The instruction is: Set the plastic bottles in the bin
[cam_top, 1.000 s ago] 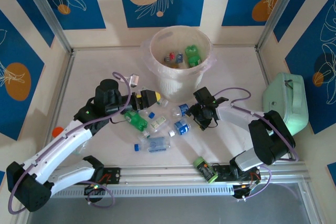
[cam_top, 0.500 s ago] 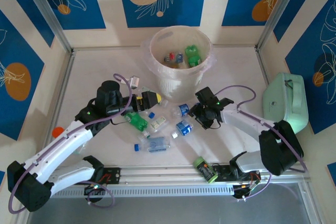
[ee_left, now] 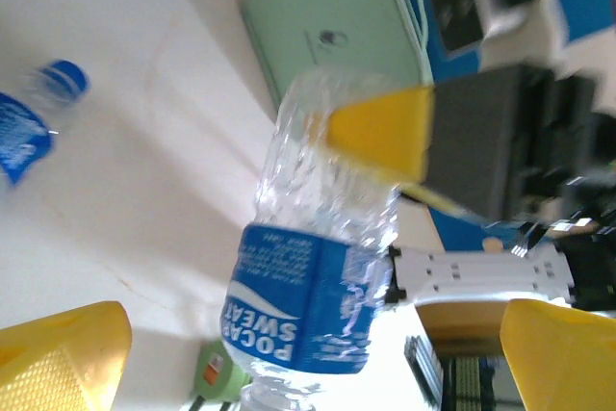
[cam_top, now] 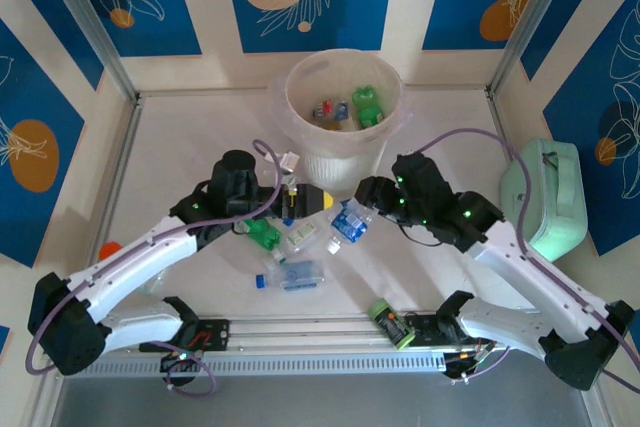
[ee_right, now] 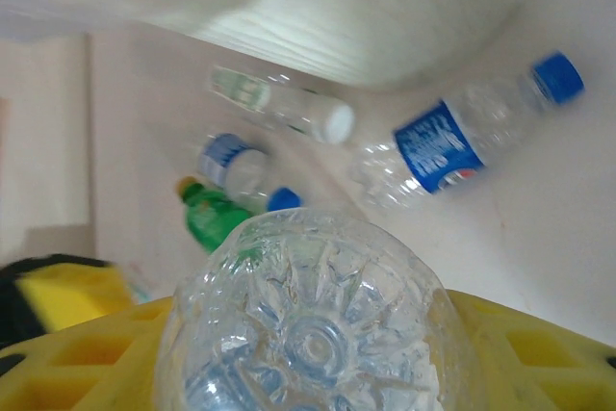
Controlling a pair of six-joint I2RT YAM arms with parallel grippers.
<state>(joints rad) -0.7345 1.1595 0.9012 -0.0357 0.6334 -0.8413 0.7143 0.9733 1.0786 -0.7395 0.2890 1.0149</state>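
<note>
My right gripper [cam_top: 362, 197] is shut on a clear plastic bottle [cam_top: 347, 220] with a blue label, and the bottle hangs high above the table in front of the bin [cam_top: 345, 147]. In the right wrist view the bottle's ribbed base [ee_right: 318, 329] sits between the yellow fingers [ee_right: 67, 363]. My left gripper [cam_top: 322, 199] stands open right beside it. In the left wrist view the same bottle [ee_left: 308, 300] hangs between the wide-apart fingers [ee_left: 58, 363] with a gap on each side. The cream bin holds several bottles [cam_top: 366, 105]. Loose bottles lie below: a green one [cam_top: 263, 234], a clear one [cam_top: 302, 237], a blue-labelled one [cam_top: 296, 275].
A mint-green case [cam_top: 548, 197] lies at the right edge. One green bottle [cam_top: 392, 324] rests against the front rail. An orange thing [cam_top: 109, 250] lies at the left wall behind the left arm. The bin's ribbed side [ee_right: 385, 16] is close above the held bottle.
The left gripper opened wider and moved right, up to the right gripper. The right arm swung up and forward and closed on the blue-labelled bottle, lifting it toward the bin.
</note>
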